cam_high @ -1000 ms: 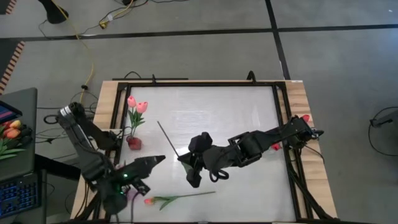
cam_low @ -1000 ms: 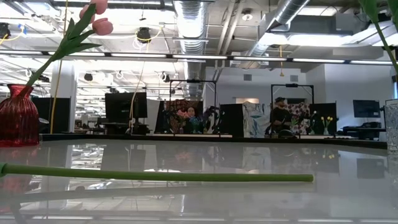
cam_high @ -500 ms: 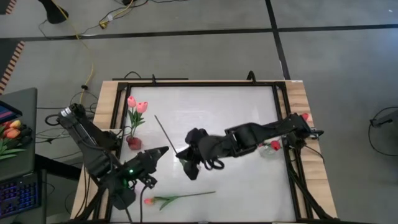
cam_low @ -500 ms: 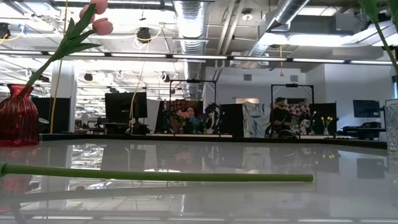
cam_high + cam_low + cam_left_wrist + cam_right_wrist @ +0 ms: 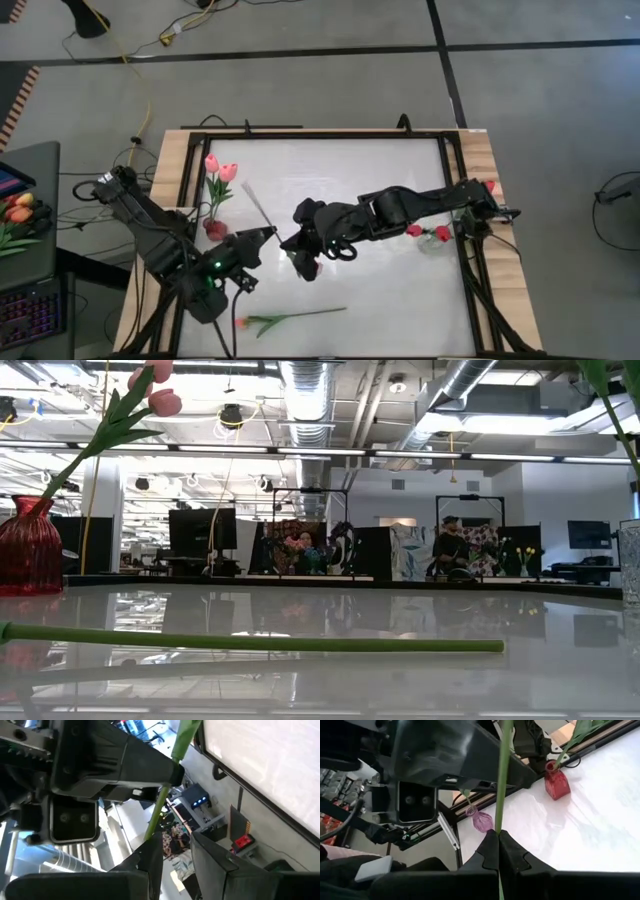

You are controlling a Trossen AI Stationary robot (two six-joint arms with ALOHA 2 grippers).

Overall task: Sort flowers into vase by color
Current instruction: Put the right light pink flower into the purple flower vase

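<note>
**Sorting table, contents left to right**

1. Orange tulips (image 5: 20,211): a bunch on the side bench, off the table (image 5: 350,165). Judged not part of the sort.
2. Left gripper (image 5: 265,236): at the table's left side, just beside the red vase and pointing at the right gripper. Its fingers are apart, and the wrist view shows the free end of the held tulip's stem reaching toward the left finger. Whether the stem touches a finger cannot be told. Judged posed to receive the stem.
3. Red vase (image 5: 215,229): upright near the left edge and holding two pink tulips (image 5: 220,167), so it serves as the pink vase.
4. Purple vase (image 5: 482,821): small, upright and with a green stem in it, at the near-left edge beyond the red one.
5. Loose tulip (image 5: 290,318): lies flat along the front edge with its bud to the left, not yet sorted.
6. Held tulip (image 5: 257,204): its stem slants up toward the rear left. The bud is partly hidden.
7. Right gripper (image 5: 297,246): left of mid-table, fingers clamped together on that stem and holding it out to the other arm.
8. Clear vase (image 5: 432,244): at the right edge and carrying red blooms (image 5: 414,230)
</note>
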